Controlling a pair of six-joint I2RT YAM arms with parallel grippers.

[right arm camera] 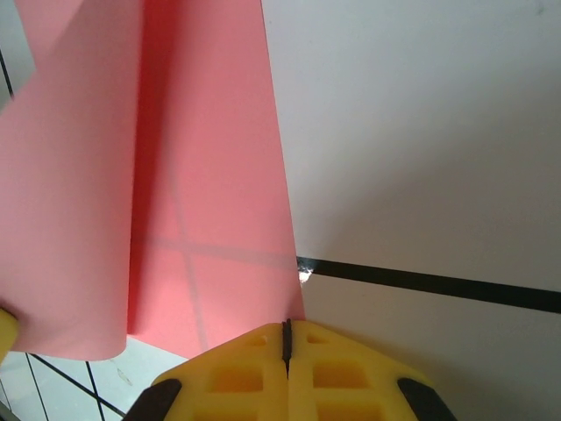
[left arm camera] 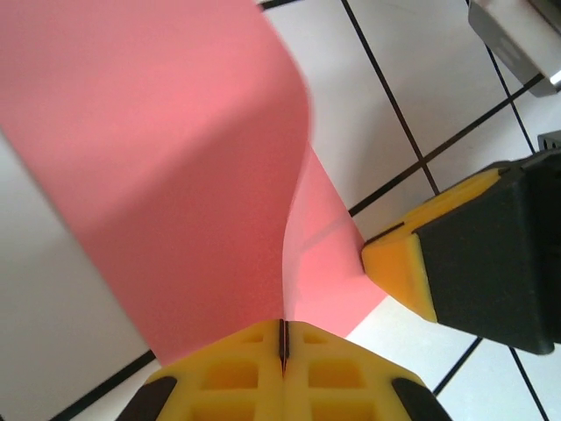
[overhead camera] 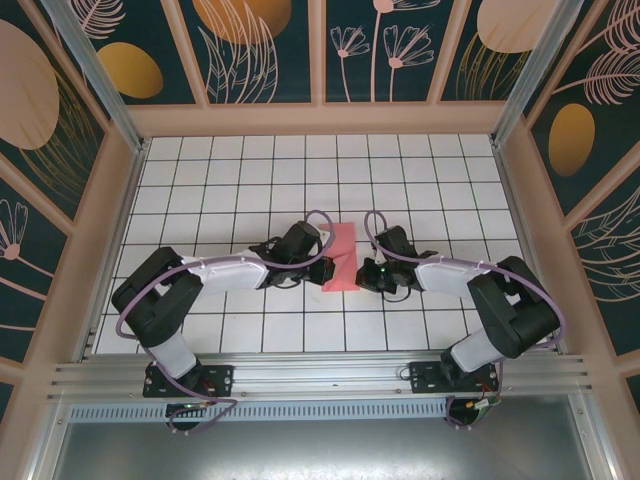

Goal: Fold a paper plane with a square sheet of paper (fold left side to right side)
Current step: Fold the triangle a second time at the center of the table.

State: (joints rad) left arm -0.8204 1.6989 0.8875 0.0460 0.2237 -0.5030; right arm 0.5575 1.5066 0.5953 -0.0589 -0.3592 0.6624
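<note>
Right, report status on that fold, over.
Left pincer shut on sheet, flap curled over. Right pincer shut at sheet's edge. Nothing in the way.

A white grid-tiled table [overhead camera: 250, 160] enclosed by dark floral-patterned walls [overhead camera: 260, 50].

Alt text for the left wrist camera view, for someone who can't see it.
A pink paper sheet curls up from a white tiled table, its near edge pinched in the closed yellow left pincer at the bottom. The right pincer is closed on the paper's right edge.
</note>
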